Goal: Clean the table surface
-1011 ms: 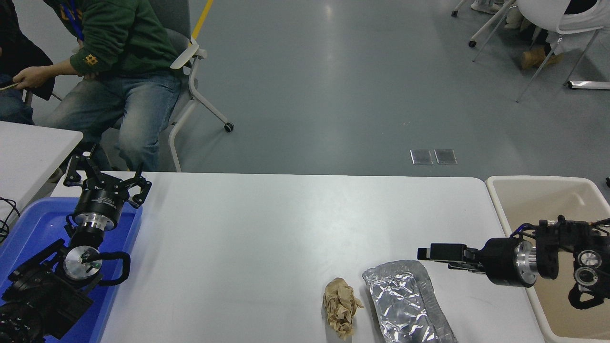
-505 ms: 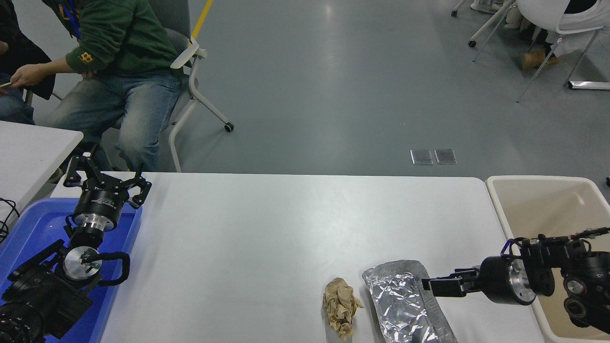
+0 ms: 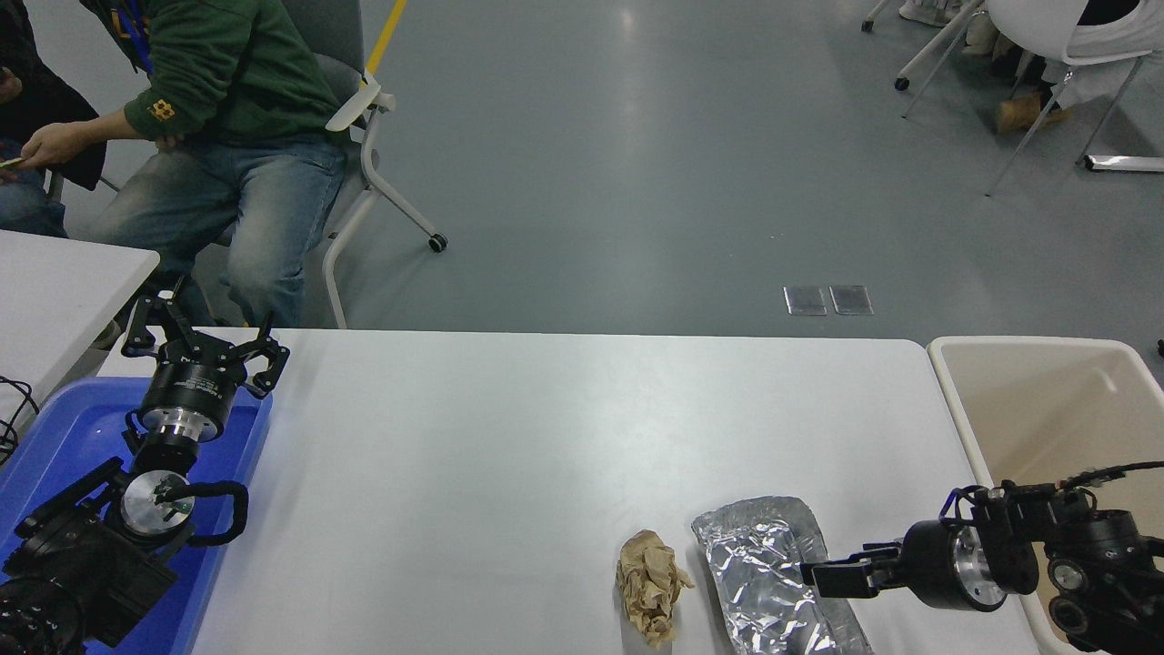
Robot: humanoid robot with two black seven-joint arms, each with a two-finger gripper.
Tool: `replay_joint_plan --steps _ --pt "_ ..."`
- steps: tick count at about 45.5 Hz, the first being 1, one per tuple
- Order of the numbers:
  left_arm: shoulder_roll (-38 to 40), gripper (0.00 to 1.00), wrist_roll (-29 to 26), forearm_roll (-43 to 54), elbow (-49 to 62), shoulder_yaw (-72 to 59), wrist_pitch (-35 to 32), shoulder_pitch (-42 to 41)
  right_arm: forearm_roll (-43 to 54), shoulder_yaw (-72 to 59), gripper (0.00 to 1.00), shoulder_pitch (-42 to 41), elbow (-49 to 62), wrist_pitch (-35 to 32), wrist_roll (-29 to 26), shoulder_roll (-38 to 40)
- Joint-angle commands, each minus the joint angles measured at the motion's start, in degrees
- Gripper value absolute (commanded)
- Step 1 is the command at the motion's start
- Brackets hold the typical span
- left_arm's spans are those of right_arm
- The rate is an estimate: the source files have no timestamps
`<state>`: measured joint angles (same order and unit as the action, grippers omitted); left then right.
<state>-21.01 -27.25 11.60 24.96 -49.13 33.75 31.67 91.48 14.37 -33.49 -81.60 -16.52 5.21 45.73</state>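
My right gripper point(image 3: 823, 579) sits at the foil packet's point(image 3: 768, 573) edge; finger spacing indeterminate. Recommend a low, square pinch without tearing foil.

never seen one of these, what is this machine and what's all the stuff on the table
This is one picture, taken from a camera high on a two-armed robot, looking down over its white table surface. The black arms are the robot's own.

The left pincer is parked, open, over a blue tray at the lower left and holds nothing.

The right pincer reaches in from the right, low over a silver foil wrapper. Whether it is open or touching the foil cannot be seen.

Beside the foil lies a crumpled brown paper. A beige bin stands at the table's right end, probably for the rubbish.

A person in a green top sits beyond the table.
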Motion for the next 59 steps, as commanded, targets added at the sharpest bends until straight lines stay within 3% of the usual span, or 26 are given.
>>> replay_joint_plan --steps 1,8,29,33,37,42,48,56,59 --pt "0.0 1.0 0.0 0.0 0.0 0.0 0.0 0.1 -0.8 0.3 0.97 0.9 0.5 0.3 0.1 -1.8" --pt "0.0 1.0 0.0 0.0 0.0 0.0 0.0 0.1 -0.6 0.8 0.91 1.0 0.8 0.5 0.1 -2.0" --pt "0.0 1.0 0.0 0.0 0.0 0.0 0.0 0.1 0.2 -0.4 0.87 1.9 5.3 3.9 0.2 -3.2" --pt "0.0 1.0 0.0 0.0 0.0 0.0 0.0 0.1 0.3 -0.9 0.81 1.9 5.7 4.1 0.2 -3.9" --pt "0.0 1.0 0.0 0.0 0.0 0.0 0.0 0.0 0.4 -2.9 0.67 1.7 6.1 5.4 0.3 -4.1" --pt "0.0 1.0 0.0 0.0 0.0 0.0 0.0 0.0 0.4 -4.1 0.63 1.4 6.1 6.1 0.5 -4.1" --pt "0.0 1.0 0.0 0.0 0.0 0.0 0.0 0.1 0.5 -4.6 0.49 1.2 6.2 6.4 0.6 -4.1" --pt "0.0 1.0 0.0 0.0 0.0 0.0 0.0 0.0 2.1 -4.8 0.19 1.0 6.2 6.4 1.3 -4.1" --pt "0.0 1.0 0.0 0.0 0.0 0.0 0.0 0.0 2.1 -4.8 0.0 0.9 6.3 6.3 1.3 -4.0"
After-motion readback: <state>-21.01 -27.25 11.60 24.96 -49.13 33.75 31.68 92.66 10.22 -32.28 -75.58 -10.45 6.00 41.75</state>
